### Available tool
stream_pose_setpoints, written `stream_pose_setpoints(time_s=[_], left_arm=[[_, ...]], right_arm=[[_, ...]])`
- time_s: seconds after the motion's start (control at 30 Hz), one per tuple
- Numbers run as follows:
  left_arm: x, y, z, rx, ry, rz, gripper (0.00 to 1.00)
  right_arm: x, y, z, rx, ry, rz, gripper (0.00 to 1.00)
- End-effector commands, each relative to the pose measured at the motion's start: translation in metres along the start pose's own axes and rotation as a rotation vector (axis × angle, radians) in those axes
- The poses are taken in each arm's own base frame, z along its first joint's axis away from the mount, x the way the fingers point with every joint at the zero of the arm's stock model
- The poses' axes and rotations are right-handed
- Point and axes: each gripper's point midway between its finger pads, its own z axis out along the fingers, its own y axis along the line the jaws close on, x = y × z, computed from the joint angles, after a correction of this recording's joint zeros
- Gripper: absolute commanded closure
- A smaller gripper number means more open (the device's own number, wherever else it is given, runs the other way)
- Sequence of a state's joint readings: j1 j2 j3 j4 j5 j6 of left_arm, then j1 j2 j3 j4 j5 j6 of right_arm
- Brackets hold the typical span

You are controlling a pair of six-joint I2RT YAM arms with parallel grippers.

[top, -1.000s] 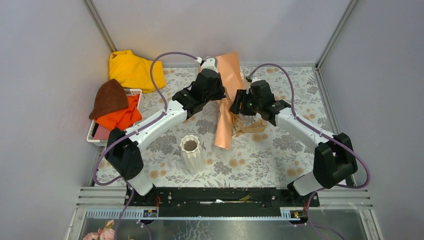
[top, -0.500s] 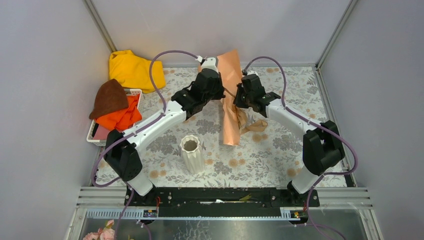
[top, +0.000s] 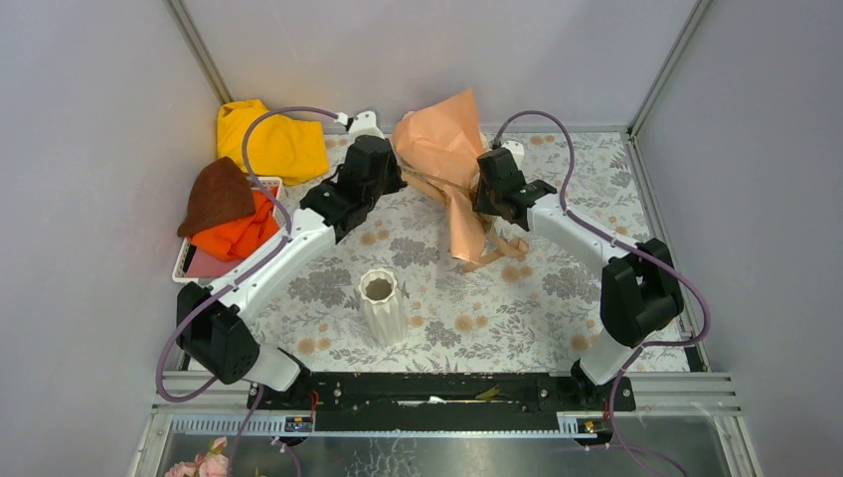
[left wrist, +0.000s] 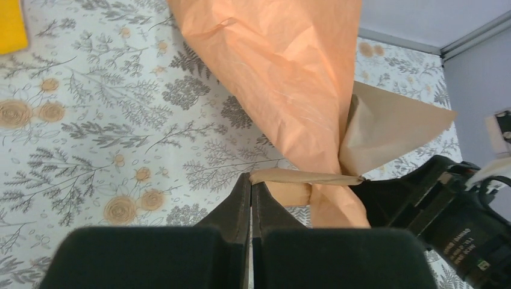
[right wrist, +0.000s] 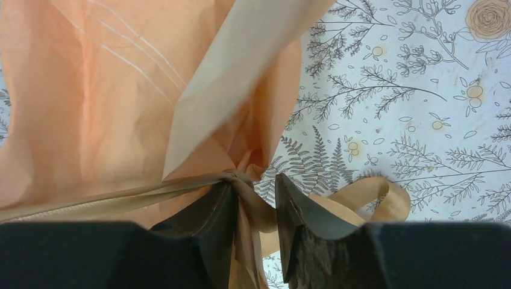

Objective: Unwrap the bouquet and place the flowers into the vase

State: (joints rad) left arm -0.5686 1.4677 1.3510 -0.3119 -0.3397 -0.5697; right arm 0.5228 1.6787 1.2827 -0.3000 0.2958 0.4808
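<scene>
The bouquet (top: 444, 149) sits beyond the vase (top: 381, 306) and a little to its right. Its peach paper fans wide toward the back wall, and a tan kraft flap (left wrist: 391, 129) pokes out at one side. Whatever is inside is hidden by the wrapping. A tan ribbon (left wrist: 307, 177) is stretched taut from its gathered neck.

The left hand (left wrist: 250, 179), straight behind the vase, is clenched tight on the free end of that ribbon. The right hand (right wrist: 254, 180), behind the vase and to its right, is at the neck. Its fingers stand apart on either side of the ribbon's knot (right wrist: 241, 177), with a sliver of bench (top: 557, 288) showing past the knot, so it is not clamped.

The vase stands upright, well apart from both hands, mouth up. Far to the vase's left lie a yellow cloth (top: 273, 139) and a white basket (top: 182, 268) with orange and brown cloths.
</scene>
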Motion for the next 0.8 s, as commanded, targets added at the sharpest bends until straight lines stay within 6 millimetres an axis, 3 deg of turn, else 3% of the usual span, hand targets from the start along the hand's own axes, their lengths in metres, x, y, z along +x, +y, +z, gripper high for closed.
stream_pose_setpoints(time_s=[0.0,0.17,0.3,0.4,0.57,0.77], left_arm=[[-0.055,0.028,-0.017,-0.074,-0.173,-0.076,1.00],[-0.053,0.050,-0.014,-0.123,-0.178,-0.096,1.00],[-0.045,0.071,-0.005,-0.162,-0.164,-0.126,1.00],[-0.042,0.086,-0.001,-0.198,-0.168,-0.147,1.00],[-0.043,0.110,-0.002,-0.261,-0.193,-0.177,1.00],[-0.043,0.125,-0.002,-0.291,-0.190,-0.172,1.00]], right_arm=[[0.014,-0.073,0.008,0.264,0.070,-0.002,0.64],[0.020,-0.102,0.008,0.299,0.095,0.050,0.63],[0.022,-0.116,0.001,0.322,0.091,0.067,0.50],[0.027,-0.128,0.000,0.350,0.109,0.073,0.46],[0.037,-0.146,0.002,0.389,0.145,0.091,0.46],[0.047,-0.164,0.002,0.442,0.179,0.102,0.46]])
